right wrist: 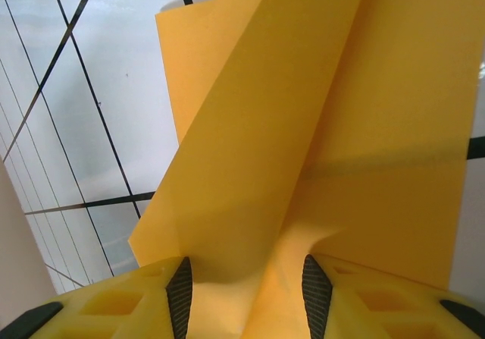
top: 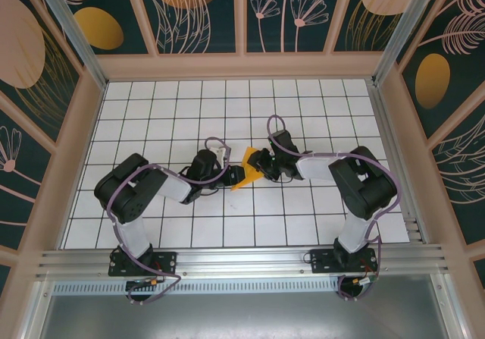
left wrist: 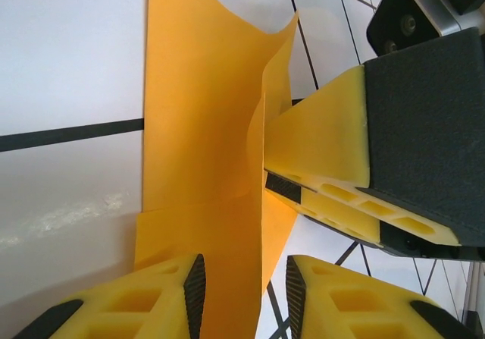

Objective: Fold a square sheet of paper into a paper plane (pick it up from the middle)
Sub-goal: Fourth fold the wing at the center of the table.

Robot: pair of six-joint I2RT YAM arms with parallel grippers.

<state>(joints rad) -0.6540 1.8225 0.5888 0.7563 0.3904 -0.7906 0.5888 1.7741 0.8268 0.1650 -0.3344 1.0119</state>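
Where foam fingers (left wrist: pixel 151 305) flank it, creased sheet (left wrist: pixel 197 127)

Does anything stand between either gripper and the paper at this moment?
Nothing visible does. The paper runs between the fingers of the left gripper and between those of the right gripper. Both sets of jaws stand apart around it.

A white table (top: pixel 189 225) ruled in black grid lines carries a creased orange-yellow sheet of paper (top: pixel 246 174) near its middle, one flap standing upright
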